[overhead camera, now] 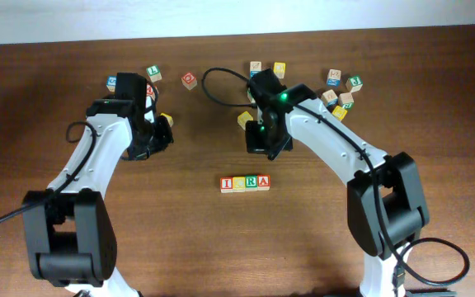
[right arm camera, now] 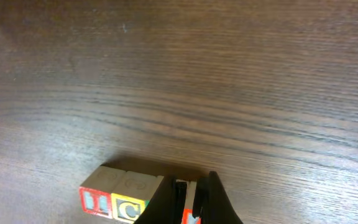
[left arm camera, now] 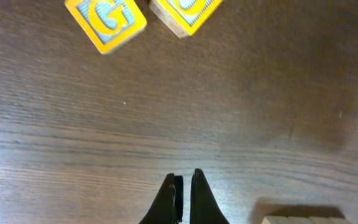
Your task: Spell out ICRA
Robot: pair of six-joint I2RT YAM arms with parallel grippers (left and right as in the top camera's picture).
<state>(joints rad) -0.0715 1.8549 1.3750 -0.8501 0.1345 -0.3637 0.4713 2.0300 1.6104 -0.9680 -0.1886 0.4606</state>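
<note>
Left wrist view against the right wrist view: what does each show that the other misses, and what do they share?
Only the left wrist view: a yellow G block and a second yellow block at the top edge. Only the right wrist view: the row's letters, I and C readable. Shared: the dark wooden table, the row of blocks, and a shut, empty tool at the bottom edge, the left tool in one, the right tool in the other.

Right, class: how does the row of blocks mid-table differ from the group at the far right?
The row has its blocks touching in one straight line; the group lies loose, at varied angles. The row sits between the left arm and right arm; the group lies outside the right arm. Both are small lettered blocks.
</note>
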